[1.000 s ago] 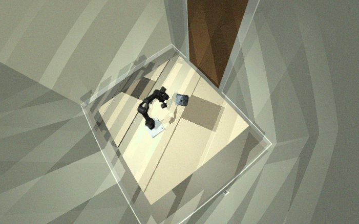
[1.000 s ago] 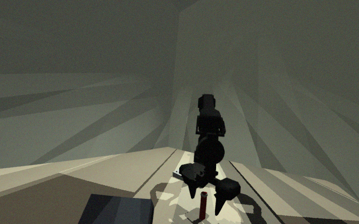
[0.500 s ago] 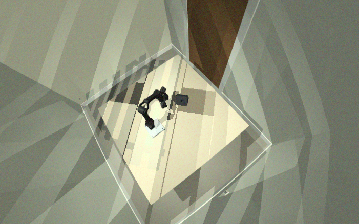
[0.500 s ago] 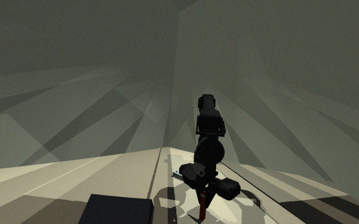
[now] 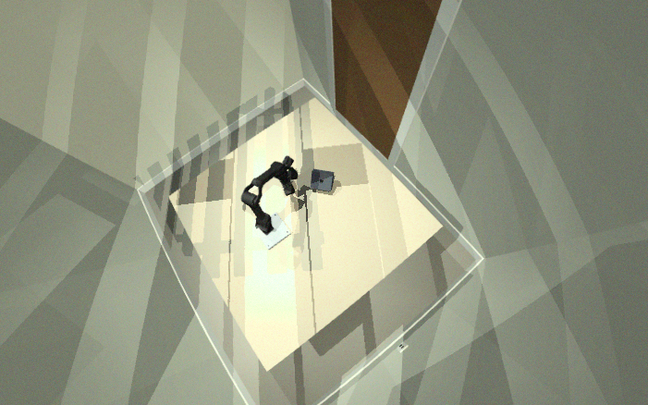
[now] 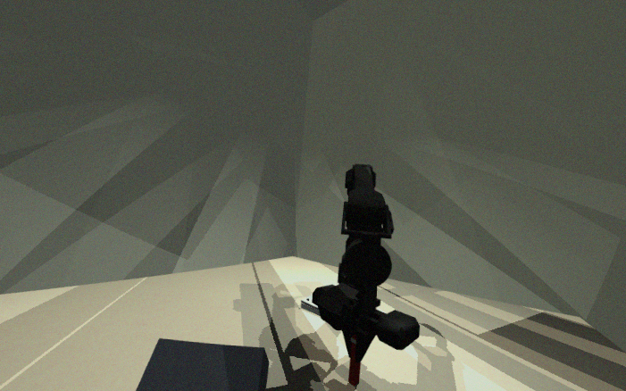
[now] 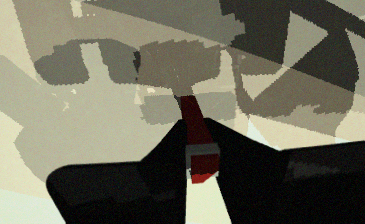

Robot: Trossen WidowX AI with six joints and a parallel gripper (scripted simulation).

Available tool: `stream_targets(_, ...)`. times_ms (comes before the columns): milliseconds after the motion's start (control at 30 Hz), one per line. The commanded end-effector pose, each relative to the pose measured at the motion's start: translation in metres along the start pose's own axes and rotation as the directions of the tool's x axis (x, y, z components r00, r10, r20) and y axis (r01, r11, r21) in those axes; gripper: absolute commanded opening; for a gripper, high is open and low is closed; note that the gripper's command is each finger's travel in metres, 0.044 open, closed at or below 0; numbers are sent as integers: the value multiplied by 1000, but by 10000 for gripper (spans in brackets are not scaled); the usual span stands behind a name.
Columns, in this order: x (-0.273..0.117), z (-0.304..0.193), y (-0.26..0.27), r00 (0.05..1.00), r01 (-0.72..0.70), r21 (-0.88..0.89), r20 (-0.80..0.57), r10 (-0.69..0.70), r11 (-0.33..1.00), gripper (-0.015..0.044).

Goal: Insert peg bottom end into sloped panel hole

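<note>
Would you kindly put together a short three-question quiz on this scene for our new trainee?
1. True or false: the tool is shut on the red peg.
2. Where is the peg now? A) in the panel's hole B) between the fingers, near the table C) lying flat
3. Fill in: the dark blue sloped panel sits apart from the peg, so insertion is not yet ____.

Key: 1 true; 2 B; 3 done.
</note>
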State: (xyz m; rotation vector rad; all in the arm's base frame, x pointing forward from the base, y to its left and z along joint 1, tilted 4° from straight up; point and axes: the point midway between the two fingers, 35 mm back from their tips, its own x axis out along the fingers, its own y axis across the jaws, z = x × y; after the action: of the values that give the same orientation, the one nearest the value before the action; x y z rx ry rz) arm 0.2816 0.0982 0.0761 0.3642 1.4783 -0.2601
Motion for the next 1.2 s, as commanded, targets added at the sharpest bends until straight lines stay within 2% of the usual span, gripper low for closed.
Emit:
stream_targets(0, -4, 1, 0, 1000, 0, 0, 1, 0, 1000, 0)
stream_targets(700, -78, 0, 3, 1000, 7, -2, 0, -7, 1000, 0)
stream_targets(1167, -80, 8, -1, 1000, -28, -42, -7, 27, 999, 0)
